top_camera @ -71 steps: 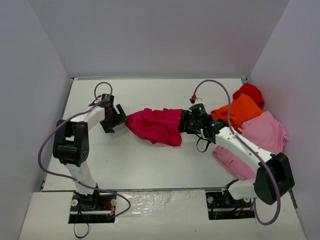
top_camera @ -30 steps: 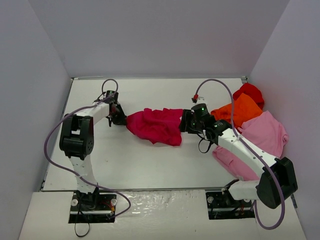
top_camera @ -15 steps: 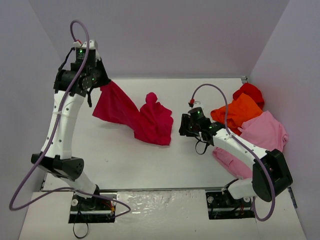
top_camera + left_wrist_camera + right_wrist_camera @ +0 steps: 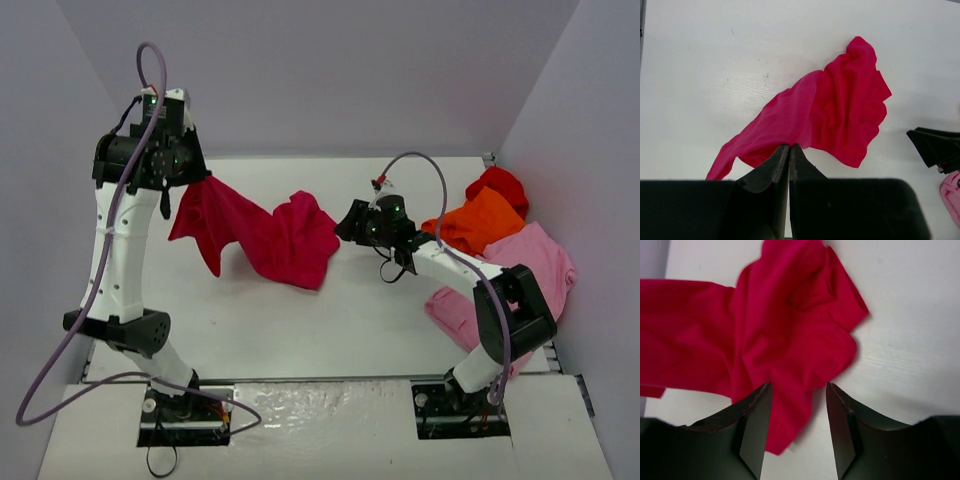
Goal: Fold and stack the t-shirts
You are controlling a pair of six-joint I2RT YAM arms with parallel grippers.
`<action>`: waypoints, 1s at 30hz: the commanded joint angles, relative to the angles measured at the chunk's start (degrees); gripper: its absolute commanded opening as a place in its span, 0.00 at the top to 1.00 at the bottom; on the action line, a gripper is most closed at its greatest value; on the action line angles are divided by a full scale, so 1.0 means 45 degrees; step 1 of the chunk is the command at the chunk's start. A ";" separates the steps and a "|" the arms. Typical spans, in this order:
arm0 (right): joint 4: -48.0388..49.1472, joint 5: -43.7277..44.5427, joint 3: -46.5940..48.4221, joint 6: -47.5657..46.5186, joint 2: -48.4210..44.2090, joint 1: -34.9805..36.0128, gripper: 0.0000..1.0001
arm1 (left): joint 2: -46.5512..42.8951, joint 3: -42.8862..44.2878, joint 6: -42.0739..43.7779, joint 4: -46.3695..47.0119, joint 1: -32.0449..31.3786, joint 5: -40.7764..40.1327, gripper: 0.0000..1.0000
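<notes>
While an edge of the raspberry-red t-shirt (image 4: 270, 235) is pinched in the left gripper (image 4: 190, 178) and held high over the left side of the white table (image 4: 300, 325), the rest of the garment is draped down to the tabletop, where its lower end is seen crumpled near the middle. The left gripper's jaws are pressed tight together on the cloth (in the left wrist view the fabric is seen emerging from between the closed tips). The right gripper (image 4: 345, 228) is held low, just beside the shirt's right edge, its jaws parted and nothing clamped; the shirt's hem is seen through the gap between them, though whether it is touched cannot be told. Three more shirts are heaped at the table's right side: a bright red t-shirt (image 4: 498, 183) farthest back, an orange t-shirt (image 4: 480, 222) against it, and a pale pink t-shirt (image 4: 535, 265) nearest, partly covered by the right arm.
</notes>
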 commanded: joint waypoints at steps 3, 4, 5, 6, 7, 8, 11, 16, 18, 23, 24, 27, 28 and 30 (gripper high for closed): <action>0.1823 -0.1346 0.3643 0.0184 0.2575 -0.0272 0.57 | -0.2593 -0.1986 -0.0241 0.0383 -0.0284 -0.0064 1.00; 0.1587 -0.1477 0.3911 0.0125 0.3029 -0.0185 0.57 | -0.3018 -0.2616 -0.0286 0.0515 -0.0284 -0.0122 1.00; 0.1407 -0.1587 0.4326 0.0111 0.3451 -0.0102 0.57 | -0.3267 -0.2960 -0.0330 0.0559 -0.0289 -0.0203 1.00; 0.1245 -0.1690 0.4789 0.0110 0.3863 -0.0021 0.58 | -0.3459 -0.3212 -0.0374 0.0574 -0.0297 -0.0291 1.00; 0.1092 -0.1800 0.5213 0.0132 0.4245 0.0062 0.59 | -0.3646 -0.3447 -0.0411 0.0575 -0.0303 -0.0378 1.00; 0.1070 -0.1991 0.5302 0.0317 0.4367 0.0171 0.60 | -0.3774 -0.3537 -0.0389 0.0466 -0.0302 -0.0459 1.00; 0.2377 -0.2726 0.4684 0.0930 0.3923 0.0835 0.60 | -0.3772 -0.3385 -0.0227 0.0252 -0.0290 -0.0779 1.00; 0.1929 -0.1624 0.4425 0.0783 0.2544 0.3585 0.58 | -0.3372 -0.3251 -0.0017 0.0384 -0.0284 -0.0911 1.00; 0.0736 0.0117 0.4617 -0.0163 0.1937 0.5077 0.57 | -0.3192 -0.3377 -0.0004 0.0524 -0.0284 -0.0806 1.00; -0.0419 0.2949 0.4509 -0.1602 0.1679 0.7580 0.55 | -0.3224 -0.4063 -0.0043 0.1229 -0.0303 -0.0375 1.00; -0.0599 0.3291 0.4387 -0.1695 0.1732 0.7919 0.55 | -0.3242 -0.4118 -0.0043 0.1284 -0.0286 -0.0320 1.00; -0.0570 0.3926 0.4076 -0.1898 0.1960 0.8633 0.54 | -0.3153 -0.4082 -0.0004 0.1408 -0.0284 -0.0293 1.00; -0.0560 0.4126 0.4081 -0.1970 0.2133 0.8878 0.54 | -0.3118 -0.4032 -0.0019 0.1393 -0.0284 -0.0253 1.00; -0.0579 0.4524 0.4218 -0.2103 0.2560 0.9315 0.54 | -0.3088 -0.3873 -0.0097 0.1281 -0.0284 -0.0103 1.00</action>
